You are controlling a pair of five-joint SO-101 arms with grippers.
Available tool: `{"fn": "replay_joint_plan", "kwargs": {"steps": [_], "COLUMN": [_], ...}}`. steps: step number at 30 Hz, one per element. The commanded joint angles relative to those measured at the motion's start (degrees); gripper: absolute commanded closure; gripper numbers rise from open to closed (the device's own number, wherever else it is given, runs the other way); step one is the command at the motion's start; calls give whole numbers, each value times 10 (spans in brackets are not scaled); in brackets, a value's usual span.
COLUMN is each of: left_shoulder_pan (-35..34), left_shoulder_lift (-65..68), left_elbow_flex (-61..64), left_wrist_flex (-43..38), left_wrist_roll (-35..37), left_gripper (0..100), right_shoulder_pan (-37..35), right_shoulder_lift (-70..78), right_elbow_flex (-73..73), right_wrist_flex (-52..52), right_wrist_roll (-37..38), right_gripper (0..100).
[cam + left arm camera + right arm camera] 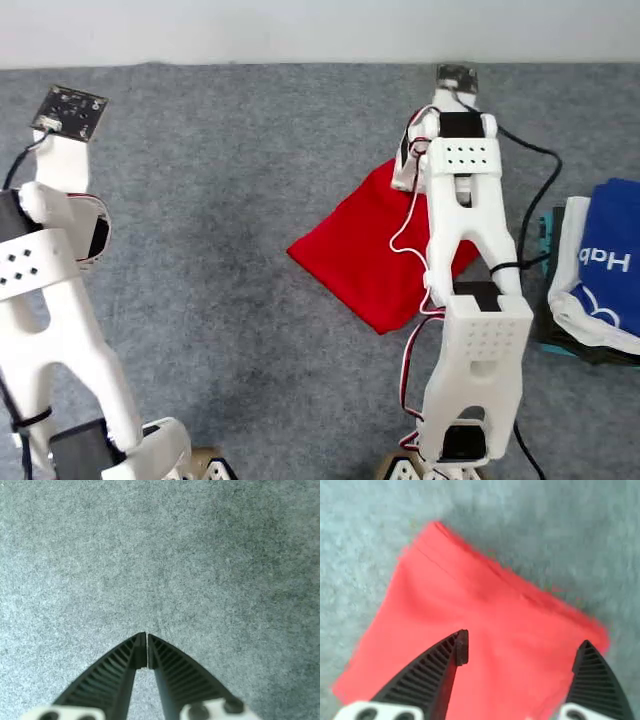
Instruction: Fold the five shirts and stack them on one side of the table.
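High view: I see the right arm stretched out over the grey table cover, with its wrist end above the red shirt. The shirt lies flat as a four-cornered shape, partly hidden under the arm. Beside this arm, on its outer side and near the table edge, sits the stack of folded shirts. A blue shirt lies on top, with a white layer and darker layers below it. The stack is apart from the red shirt. The left arm stands at the opposite side, well apart from both the red shirt and the stack.

Left wrist view: the left gripper is clenched, its two black ribbed fingers meeting at the tips with nothing between them. Beneath and ahead of it I see bare grey cover.

Right wrist view: the right gripper is released, its fingers spread wide apart. The red shirt lies directly beneath the gap and extends ahead of the fingertips. Its far edge shows stacked cloth layers, and grey cover lies beyond that edge. I cannot tell whether the fingertips touch the cloth
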Motion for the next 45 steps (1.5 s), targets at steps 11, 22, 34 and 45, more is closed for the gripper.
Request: {"fn": "replay_joint_plan", "kwargs": {"steps": [11, 22, 34, 45], "left_shoulder_pan": [-3, -27, -53, -53], "left_shoulder_lift": [-24, -25, -24, -23], "left_elbow_flex": [-2, -2, -2, -2], "left_wrist_flex": [11, 12, 12, 12], "left_wrist_roll": [-2, -1, -3, -4], "left_gripper": [987, 987, 987, 987], "right_shoulder_pan": [-49, -56, -82, -83], "right_shoulder_lift": [-117, -233, -235, -241], "right_elbow_flex": [-21, 134, 343, 383], "right_wrist_flex": [171, 155, -158, -164], "right_wrist_roll": [-114, -117, -172, -224], "right_gripper": [671, 671, 670, 508]}}
